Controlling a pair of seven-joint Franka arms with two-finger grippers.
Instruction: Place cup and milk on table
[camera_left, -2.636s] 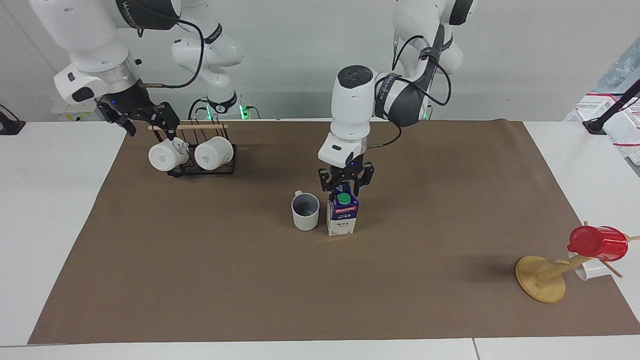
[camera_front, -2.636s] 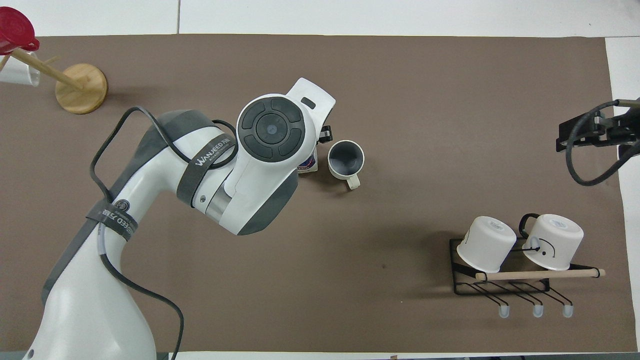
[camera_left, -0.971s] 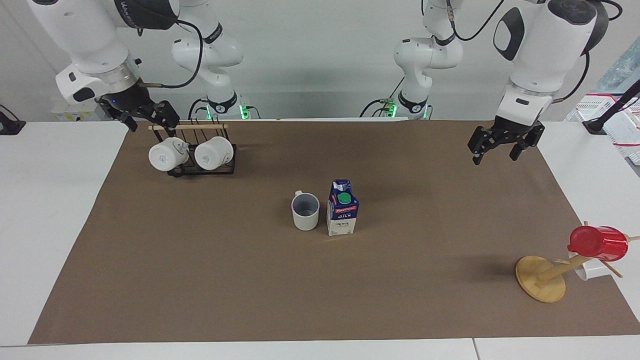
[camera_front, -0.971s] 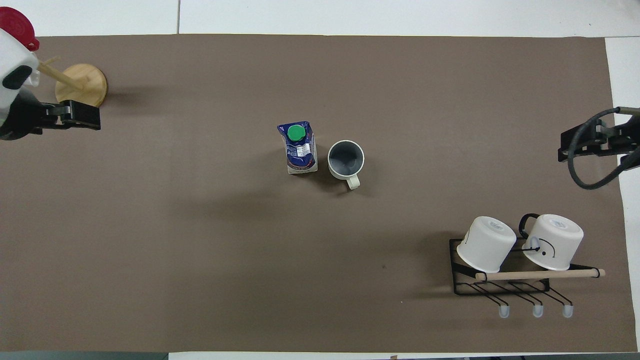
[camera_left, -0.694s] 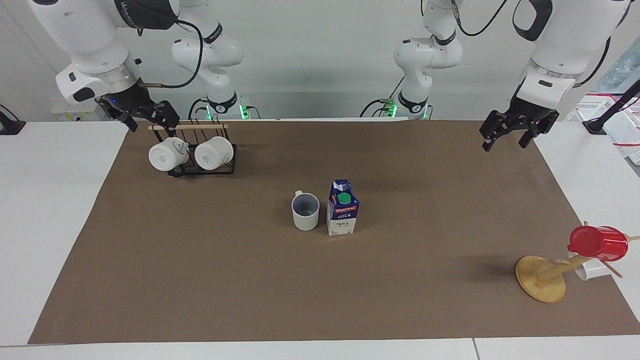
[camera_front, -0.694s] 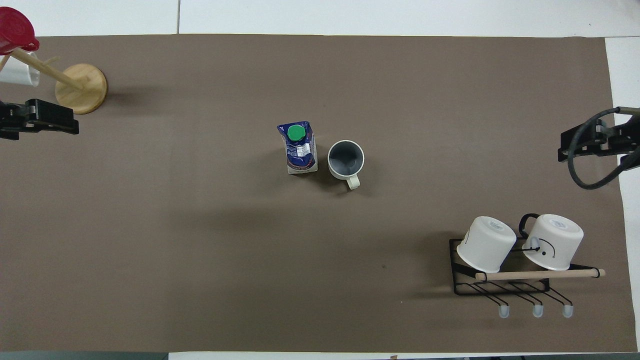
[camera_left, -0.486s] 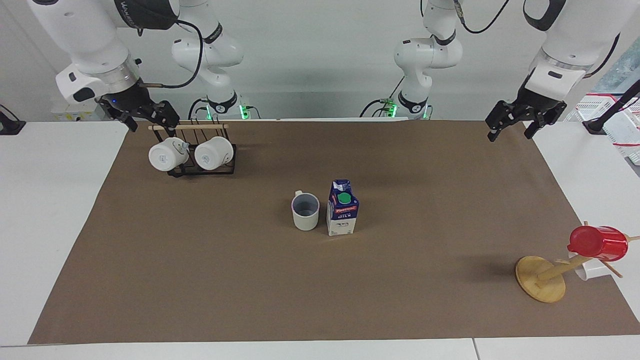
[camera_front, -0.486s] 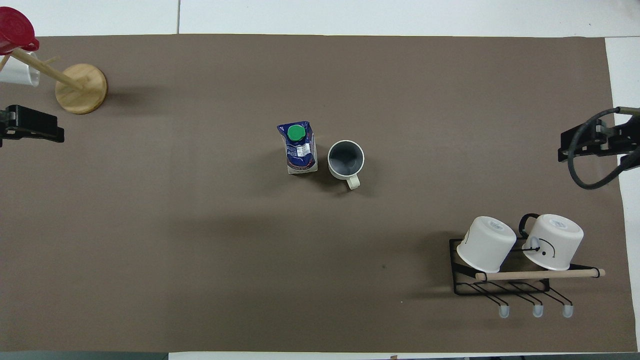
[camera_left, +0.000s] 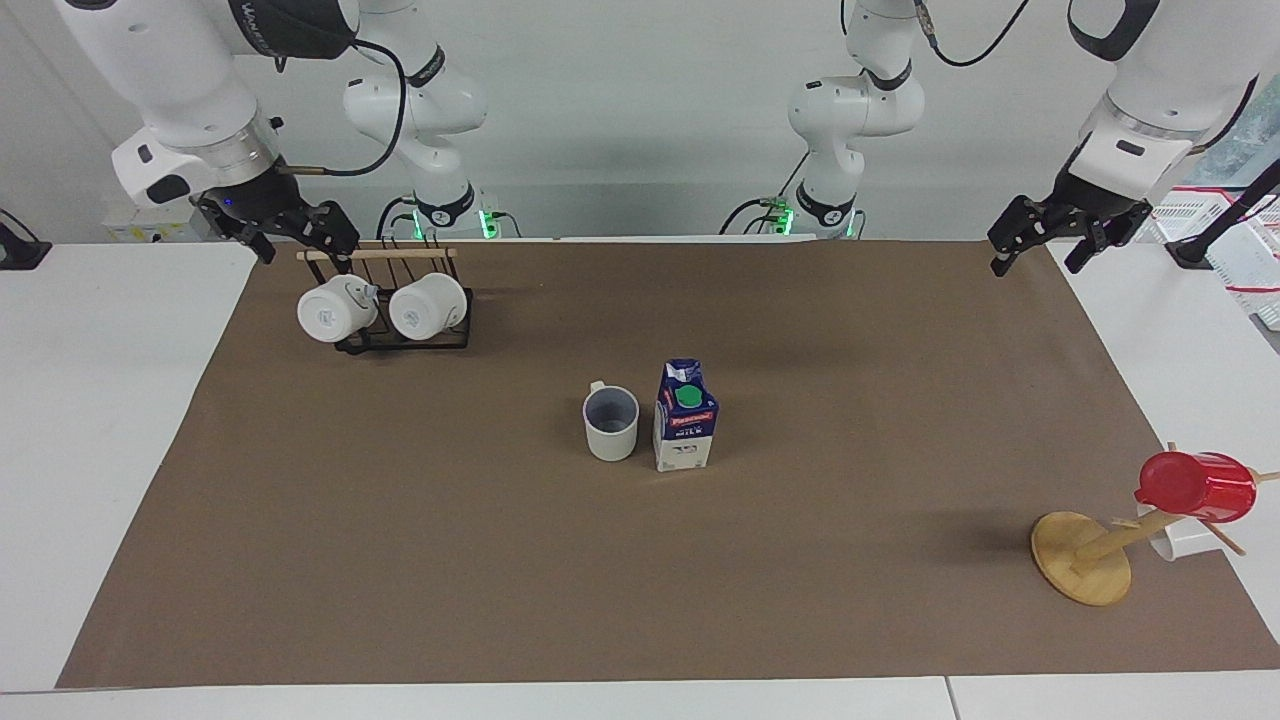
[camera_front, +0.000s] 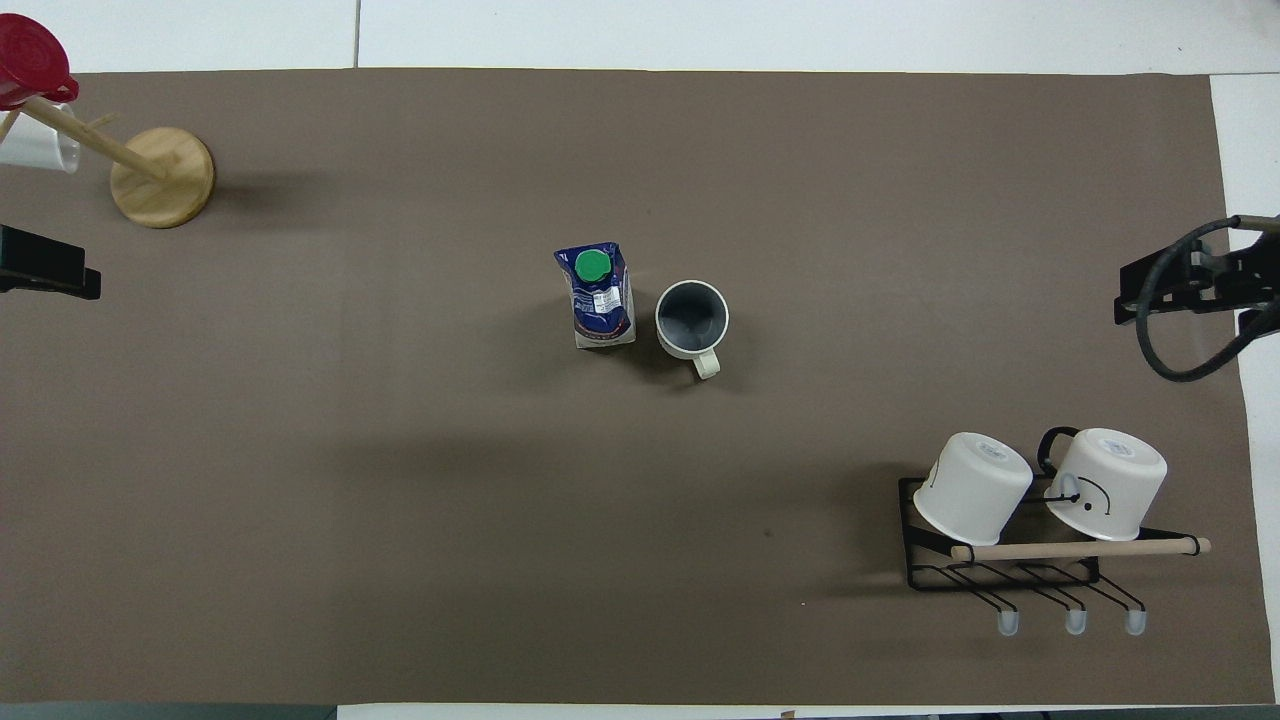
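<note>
Well apart from both grippers' fingers, milk carton (camera_left: 685, 417) and cup (camera_left: 611, 423) upright on bench (camera_left: 400, 560), seemingly placed; left gripper (camera_left: 1041, 240) fingers wide, right gripper (camera_left: 296, 240) fingers wide.

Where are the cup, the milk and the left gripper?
cup (camera_left: 611, 424): facing view, on its inner wall.
milk (camera_left: 685, 425): facing view, on its red label band.
left gripper (camera_left: 1040, 253): facing view, midway between its open fingertips.

Table (camera_left: 120, 420): brown sheet (camera_left: 400, 560) carries cup (camera_left: 611, 423), milk (camera_left: 685, 417), rack (camera_left: 400, 335), stand (camera_left: 1082, 557).
</note>
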